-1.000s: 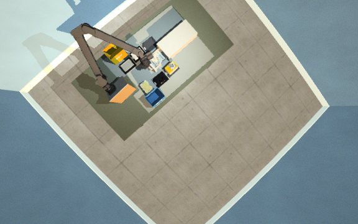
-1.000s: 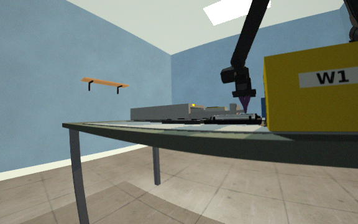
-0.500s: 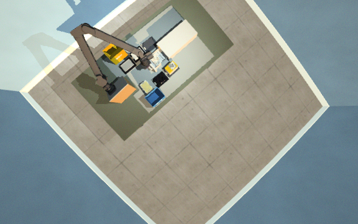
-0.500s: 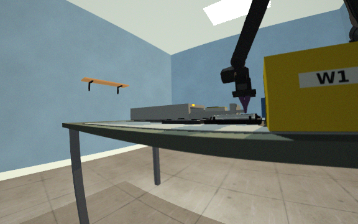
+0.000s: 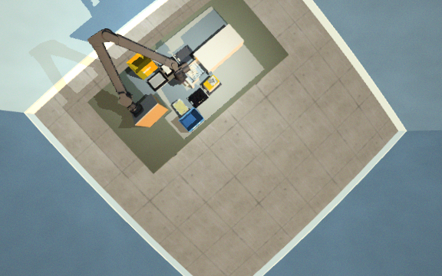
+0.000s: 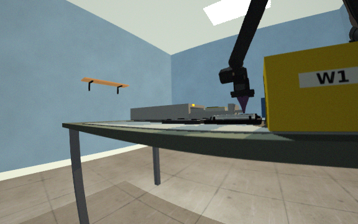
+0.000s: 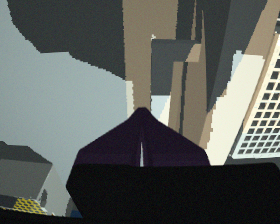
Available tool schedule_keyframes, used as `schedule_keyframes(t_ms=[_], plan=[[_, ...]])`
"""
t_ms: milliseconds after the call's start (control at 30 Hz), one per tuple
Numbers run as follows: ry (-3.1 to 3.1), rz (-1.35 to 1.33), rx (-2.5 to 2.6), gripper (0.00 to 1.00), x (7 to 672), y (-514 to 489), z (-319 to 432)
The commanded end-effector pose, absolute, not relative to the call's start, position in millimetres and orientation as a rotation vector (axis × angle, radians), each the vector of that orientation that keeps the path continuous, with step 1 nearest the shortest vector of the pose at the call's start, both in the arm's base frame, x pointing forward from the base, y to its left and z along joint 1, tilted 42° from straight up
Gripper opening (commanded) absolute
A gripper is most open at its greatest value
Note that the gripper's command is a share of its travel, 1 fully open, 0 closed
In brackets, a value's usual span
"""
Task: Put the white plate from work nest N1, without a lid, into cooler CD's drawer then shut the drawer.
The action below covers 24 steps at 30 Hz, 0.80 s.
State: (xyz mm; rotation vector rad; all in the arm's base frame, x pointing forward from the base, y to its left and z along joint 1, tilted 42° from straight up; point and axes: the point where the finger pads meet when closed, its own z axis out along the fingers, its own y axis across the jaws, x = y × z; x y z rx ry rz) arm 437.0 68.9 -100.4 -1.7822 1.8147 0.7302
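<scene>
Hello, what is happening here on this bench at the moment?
A single robot arm reaches over the bench. Its gripper points down with the fingers shut and holds nothing. An amber lamp glows on the low grey cooler. A yellow bin marked W1 stands nearby.

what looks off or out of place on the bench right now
Little stands out. The cooler's amber lamp is lit, so its drawer is not fully shut. The gripper is shut on nothing, fingertips together in a point just above the low trays on the bench. Nothing visibly spilled or tipped; the yellow bin W1 stands upright.
</scene>
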Motion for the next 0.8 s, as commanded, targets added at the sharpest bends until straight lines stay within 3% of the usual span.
schedule_keyframes(t_ms=[0, 767], plan=[[1.790, 0.696, -1.789, 0.00, 465, 72, -96], [1.784, 0.679, -1.787, 0.00, 492, 70, -96]])
